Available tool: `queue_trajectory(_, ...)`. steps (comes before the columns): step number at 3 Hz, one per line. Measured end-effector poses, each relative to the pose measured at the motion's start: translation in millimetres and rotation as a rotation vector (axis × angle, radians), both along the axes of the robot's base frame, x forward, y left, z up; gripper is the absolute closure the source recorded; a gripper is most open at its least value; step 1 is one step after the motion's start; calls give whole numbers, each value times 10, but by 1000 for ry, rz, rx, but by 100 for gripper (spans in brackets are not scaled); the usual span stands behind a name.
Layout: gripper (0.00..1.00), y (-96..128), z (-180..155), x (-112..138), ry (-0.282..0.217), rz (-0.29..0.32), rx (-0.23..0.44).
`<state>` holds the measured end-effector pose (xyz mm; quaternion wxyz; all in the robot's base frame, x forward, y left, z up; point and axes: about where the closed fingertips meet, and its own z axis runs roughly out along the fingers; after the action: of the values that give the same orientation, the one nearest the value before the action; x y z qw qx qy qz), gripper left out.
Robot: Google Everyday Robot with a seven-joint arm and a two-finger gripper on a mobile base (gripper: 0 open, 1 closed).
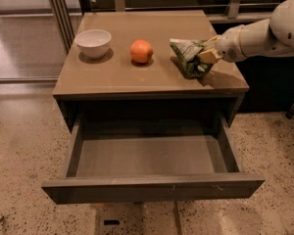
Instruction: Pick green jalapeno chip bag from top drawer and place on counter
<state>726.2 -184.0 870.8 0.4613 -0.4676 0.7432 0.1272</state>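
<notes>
The green jalapeno chip bag (187, 57) lies crumpled on the right part of the counter (137, 77), touching its surface. My gripper (208, 54) reaches in from the right on a white arm and is opening at the bag's right side, low over the counter. The top drawer (152, 187) is pulled wide open below the counter, and its inside shows nothing in it.
A white bowl (93, 42) stands at the counter's left and a round orange fruit (141, 51) in its middle, left of the bag. Speckled floor surrounds the cabinet. A metal-framed glass partition stands at the far left, with railings behind the counter.
</notes>
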Motion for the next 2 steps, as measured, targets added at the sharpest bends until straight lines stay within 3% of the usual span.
queue_trajectory(1,12,0,0,0,0,0,0)
queue_trajectory(2,0,1,-1,0,0,0,0)
